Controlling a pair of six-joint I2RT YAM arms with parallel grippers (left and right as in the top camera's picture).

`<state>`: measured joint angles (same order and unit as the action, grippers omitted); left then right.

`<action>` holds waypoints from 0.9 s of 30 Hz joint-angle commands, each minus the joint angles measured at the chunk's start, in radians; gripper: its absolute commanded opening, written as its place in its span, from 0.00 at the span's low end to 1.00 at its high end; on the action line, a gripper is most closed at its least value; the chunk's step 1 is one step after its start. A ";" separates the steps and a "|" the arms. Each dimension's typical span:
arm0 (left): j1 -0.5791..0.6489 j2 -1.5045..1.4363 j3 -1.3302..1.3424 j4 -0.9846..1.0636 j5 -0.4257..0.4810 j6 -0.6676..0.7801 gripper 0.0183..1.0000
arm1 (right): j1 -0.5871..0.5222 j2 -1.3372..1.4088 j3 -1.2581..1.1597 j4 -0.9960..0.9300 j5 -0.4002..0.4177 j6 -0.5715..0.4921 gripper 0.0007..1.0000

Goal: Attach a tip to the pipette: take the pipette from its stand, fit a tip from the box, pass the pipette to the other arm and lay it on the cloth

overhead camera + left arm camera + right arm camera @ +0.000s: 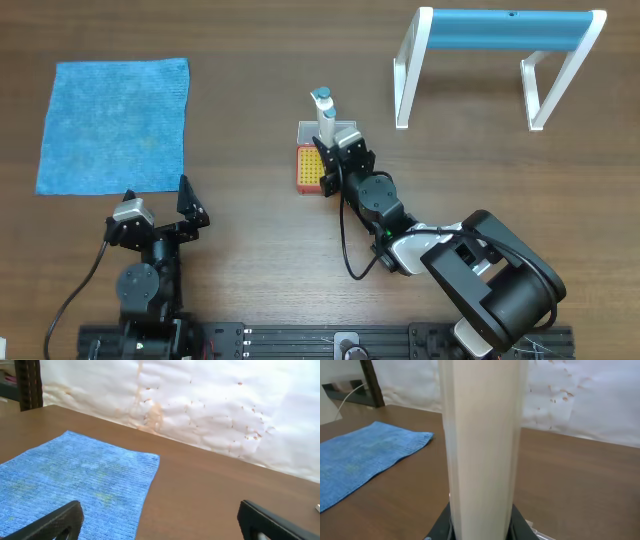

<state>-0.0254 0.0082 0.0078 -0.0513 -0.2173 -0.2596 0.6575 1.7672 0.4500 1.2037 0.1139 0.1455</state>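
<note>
On the left I see the blue cloth [115, 125] flat on the surface [250, 80], my left pincer [157, 197] released near it. Mid-surface, the tip box [305, 158] holds an orange rack of tips [306, 175]; my right pincer [338, 150] grips the pipette [324, 108] upright beside it.

brown wooden bench [260, 250] carrying a blue cloth [115, 125] at far left, an orange tip box [308, 168] near the middle, and a white-legged, blue-topped stand [500, 60] at far right.

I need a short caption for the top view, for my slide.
The right jaws hold the pipette at the tip box; the left jaws stand open beside the blue cloth.
</note>
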 commanded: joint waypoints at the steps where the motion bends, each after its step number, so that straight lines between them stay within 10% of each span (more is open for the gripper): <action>1: -0.001 -0.005 -0.002 -0.004 -0.015 0.005 0.99 | 0.007 0.051 -0.039 -0.094 0.009 0.018 0.07; 27: -0.001 -0.005 -0.002 -0.004 -0.015 0.005 1.00 | 0.027 -0.171 -0.038 0.039 0.035 -0.013 0.07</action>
<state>-0.0254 0.0082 0.0078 -0.0513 -0.2173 -0.2596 0.6765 1.6653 0.4179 1.2282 0.1471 0.1440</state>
